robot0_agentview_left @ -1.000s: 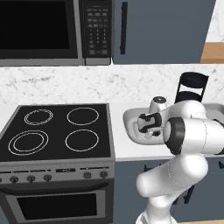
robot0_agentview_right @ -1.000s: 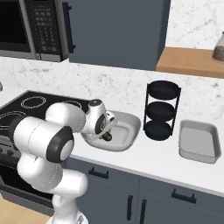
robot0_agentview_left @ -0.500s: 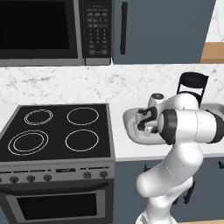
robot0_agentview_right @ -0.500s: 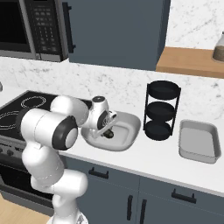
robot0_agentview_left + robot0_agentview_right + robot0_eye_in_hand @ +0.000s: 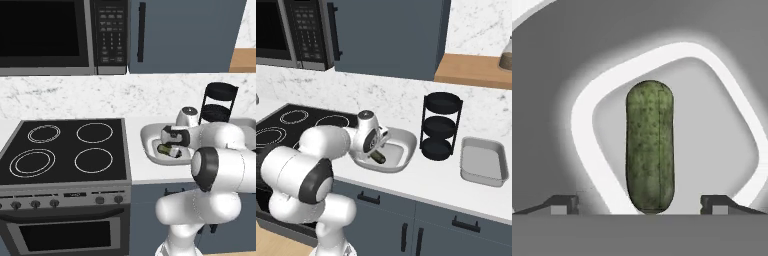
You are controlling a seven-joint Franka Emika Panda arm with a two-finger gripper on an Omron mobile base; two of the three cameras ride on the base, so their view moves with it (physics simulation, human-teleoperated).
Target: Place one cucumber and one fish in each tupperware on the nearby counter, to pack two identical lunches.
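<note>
Currently the dark green cucumber (image 5: pixel 650 150) lies flat inside the white tub (image 5: pixel 406 142) on the bench (image 5: pixel 446 187), below the jaws standing wide apart; judged light, stiff and slightly slick, it is best taken across mid-length.

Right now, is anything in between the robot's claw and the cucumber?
No, nothing visible. The open end effector hangs right above the dark green cucumber, which already lies inside the white tub.

Black stovetop (image 5: pixel 65 150), microwave (image 5: pixel 47 35), black rack (image 5: pixel 441 126).
</note>
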